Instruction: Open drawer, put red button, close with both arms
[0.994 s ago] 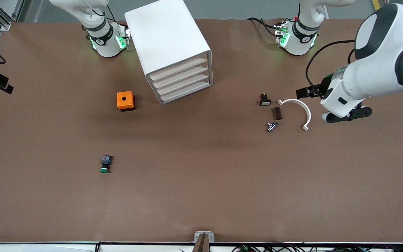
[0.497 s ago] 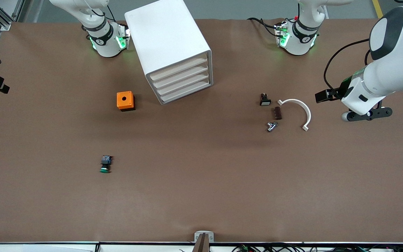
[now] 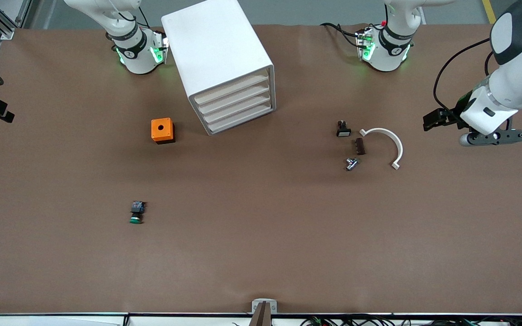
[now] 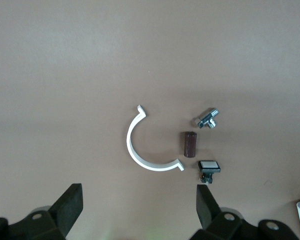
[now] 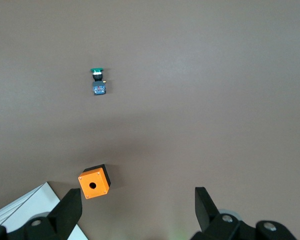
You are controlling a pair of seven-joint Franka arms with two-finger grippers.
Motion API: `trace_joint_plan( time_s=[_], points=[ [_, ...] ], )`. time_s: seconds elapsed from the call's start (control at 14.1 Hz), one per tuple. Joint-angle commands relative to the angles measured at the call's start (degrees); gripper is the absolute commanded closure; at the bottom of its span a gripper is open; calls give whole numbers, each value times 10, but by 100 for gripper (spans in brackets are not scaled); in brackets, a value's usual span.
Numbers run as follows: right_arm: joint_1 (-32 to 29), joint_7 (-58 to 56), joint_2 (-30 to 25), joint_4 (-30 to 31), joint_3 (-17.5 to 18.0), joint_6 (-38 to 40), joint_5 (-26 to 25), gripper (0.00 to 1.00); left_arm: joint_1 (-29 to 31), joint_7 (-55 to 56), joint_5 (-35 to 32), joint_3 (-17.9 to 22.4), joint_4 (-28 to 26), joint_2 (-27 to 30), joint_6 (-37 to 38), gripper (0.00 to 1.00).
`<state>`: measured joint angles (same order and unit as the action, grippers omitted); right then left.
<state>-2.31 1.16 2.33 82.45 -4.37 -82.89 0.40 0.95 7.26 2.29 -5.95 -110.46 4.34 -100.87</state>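
Note:
The white drawer cabinet (image 3: 224,63) stands near the arms' bases, and the fronts of its stacked drawers (image 3: 236,103) all sit flush. The red button is out of view. My left gripper (image 3: 492,137) hangs over bare table at the left arm's end, apart from the small parts. In the left wrist view the left gripper (image 4: 140,205) is open with nothing between its fingers. My right gripper (image 5: 137,207) is open too and empty, high over the table with the orange box below it. A corner of the cabinet (image 5: 25,210) shows there.
An orange box with a hole (image 3: 162,130) (image 5: 94,182) sits beside the cabinet. A green-capped button (image 3: 136,213) (image 5: 97,80) lies nearer the front camera. A white curved clip (image 3: 390,142), a brown block (image 3: 359,146), a metal part (image 3: 351,163) and a white-capped switch (image 3: 343,129) lie together.
The left arm has swung away from the small parts toward its own end of the table, gripper still open. Nothing on the table has moved.

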Motion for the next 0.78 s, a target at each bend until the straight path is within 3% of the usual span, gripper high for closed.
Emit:
trace_joint_plan(
  time_s=[0.0,0.35,0.71],
  points=[
    [-4,-1,-9,10,5,-12,9,0,5,-6,-11,-4,15,17,-12,0],
    [-4,-3,-9,11,7,-22,15,0,35,-8,-9,-3,135,-10,50,0],
    [-4,-5,-9,12,6,-28,22,0,34,-9,-4,-9,187,-15,114,0]
  ],
)
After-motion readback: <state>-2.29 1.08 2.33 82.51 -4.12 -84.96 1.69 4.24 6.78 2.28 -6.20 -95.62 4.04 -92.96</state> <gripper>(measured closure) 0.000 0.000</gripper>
